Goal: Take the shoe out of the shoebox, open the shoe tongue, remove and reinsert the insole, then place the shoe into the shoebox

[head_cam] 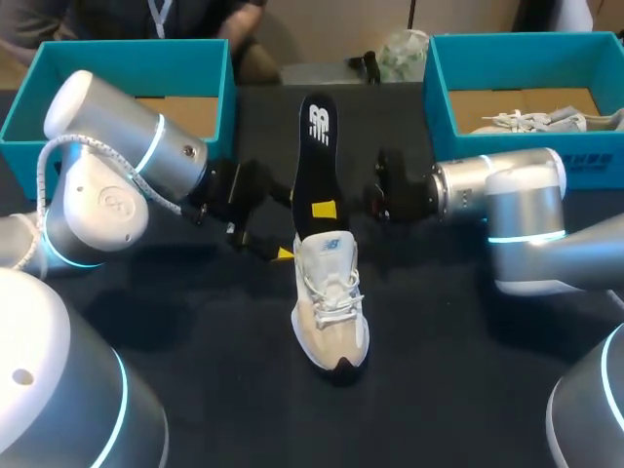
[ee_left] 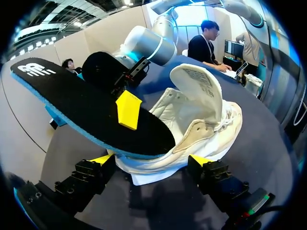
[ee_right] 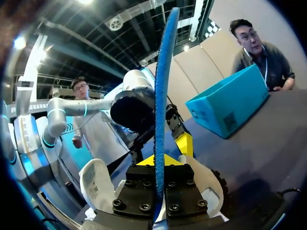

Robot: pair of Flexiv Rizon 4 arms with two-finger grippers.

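Note:
A white shoe (head_cam: 331,312) stands on the dark table, toe toward me, with its tongue (ee_left: 199,91) folded up and open. The black insole (head_cam: 314,156) with a blue underside rises steeply out of the heel opening. My right gripper (head_cam: 324,209) is shut on the insole's edge (ee_right: 162,96) about halfway along it, and one of its yellow fingertips (ee_left: 128,109) presses on the black face. My left gripper (ee_left: 152,160) is open, its fingers on either side of the shoe's heel end without clamping it; in the head view one of its fingertips (head_cam: 285,253) shows beside the heel.
A teal shoebox (head_cam: 132,54) with a bare cardboard floor stands at the back left. A second teal box (head_cam: 439,88) at the back right holds another white shoe (head_cam: 531,120). Both arms meet at the table's middle.

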